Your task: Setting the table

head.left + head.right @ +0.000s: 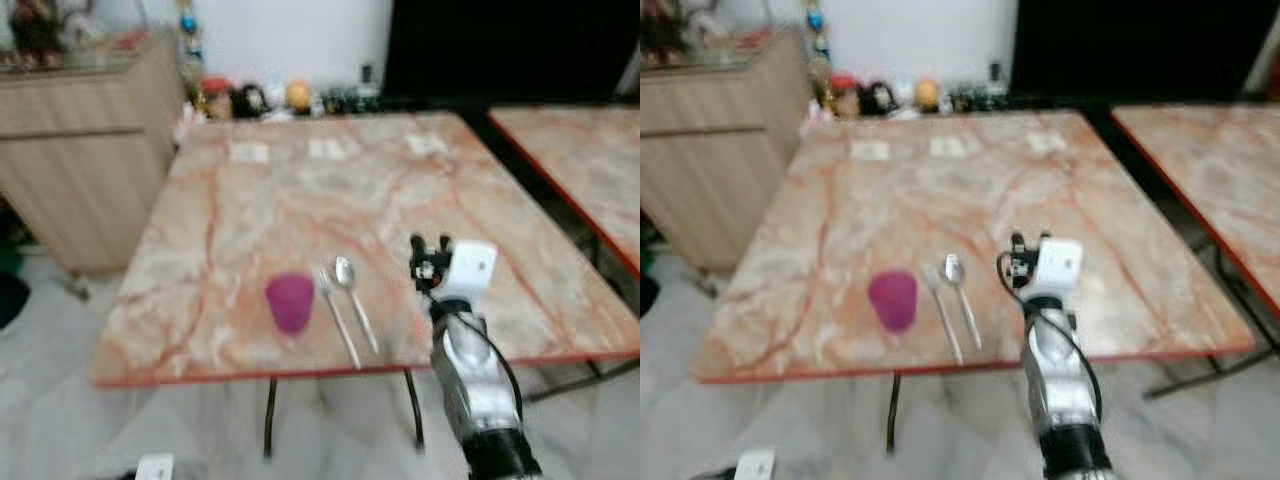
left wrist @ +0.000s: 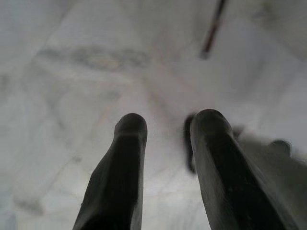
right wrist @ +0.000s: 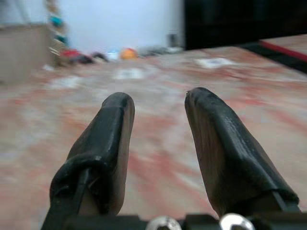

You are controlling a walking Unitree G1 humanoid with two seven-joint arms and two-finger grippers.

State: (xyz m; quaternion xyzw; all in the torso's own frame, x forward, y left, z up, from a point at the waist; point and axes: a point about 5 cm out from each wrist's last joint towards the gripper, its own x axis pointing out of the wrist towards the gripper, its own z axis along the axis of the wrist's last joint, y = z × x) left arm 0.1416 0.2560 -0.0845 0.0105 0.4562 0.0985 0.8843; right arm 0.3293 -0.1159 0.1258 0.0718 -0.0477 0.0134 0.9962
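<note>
Marble worktop (image 1: pixel 250 220) ahead. Purple cup (image 1: pixel 290 302) stood near the front edge; fork (image 1: pixel 339 317) and spoon (image 1: pixel 356 302) lay side by side just beside it at 3 o'clock. My right gripper (image 1: pixel 431 247) hovered over the worktop at 3 o'clock of the spoon, jaws released, nothing held. Left gripper (image 2: pixel 165 143) hung over the floor, jaws parted, empty. Cutlery looked thin, stiff, slippery on stone: pinch mid-handle. Cup likely light: grip across its wall.
</note>
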